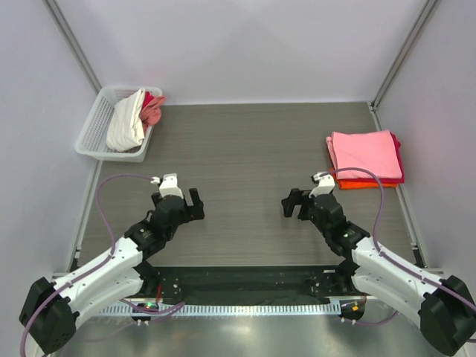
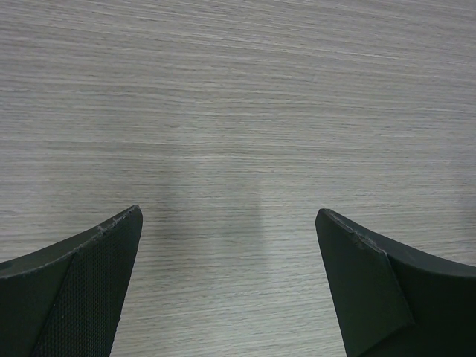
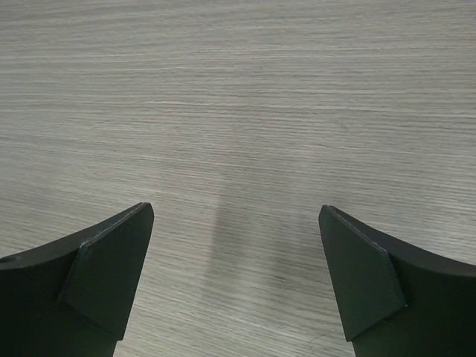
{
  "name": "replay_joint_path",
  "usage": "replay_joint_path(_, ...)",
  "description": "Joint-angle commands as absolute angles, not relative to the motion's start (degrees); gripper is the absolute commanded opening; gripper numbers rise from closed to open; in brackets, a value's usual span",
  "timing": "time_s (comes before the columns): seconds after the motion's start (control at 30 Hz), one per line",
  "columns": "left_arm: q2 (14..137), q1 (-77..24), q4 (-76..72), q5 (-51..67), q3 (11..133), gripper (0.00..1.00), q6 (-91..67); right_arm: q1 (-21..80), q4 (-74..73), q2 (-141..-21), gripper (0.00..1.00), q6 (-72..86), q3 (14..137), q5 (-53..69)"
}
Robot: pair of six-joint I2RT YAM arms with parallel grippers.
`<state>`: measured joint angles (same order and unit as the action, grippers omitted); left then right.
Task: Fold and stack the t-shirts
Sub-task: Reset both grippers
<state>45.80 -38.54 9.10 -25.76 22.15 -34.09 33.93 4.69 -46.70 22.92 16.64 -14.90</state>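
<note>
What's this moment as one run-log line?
left gripper: open, empty | right gripper: open, empty | pink-topped folded cloth t-shirt stack: right | white, coral cloth shirts: in white plastic lattice basket

Bright, even light; soft shadows; sharp focus.

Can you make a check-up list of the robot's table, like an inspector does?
Surface: grey wood-grain table.
Job's things: folded stack far right, pink on top; white shirt and pinkish shirts unfolded in basket, far left.
Clutter: nothing seen.
Claws: left claw and right claw open, empty, over table.
Cables: purple cables loop by each arm.
Surroundings: pale walls, metal posts.
</note>
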Motion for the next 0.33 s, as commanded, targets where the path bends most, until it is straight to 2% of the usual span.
replay_joint_path(0.0, 44.21, -38.41, 4.39, -26.19, 21.80, 1.00, -33.40, 33.93, 12.30, -43.42, 1.00, 21.36, 15.65, -13.54)
replay_joint_path(0.3, 41.05, -38.41, 4.48, -26.80, 20.66, 1.00, -33.49, 33.93, 9.32, -44.21, 1.00, 23.82, 16.96, -18.81)
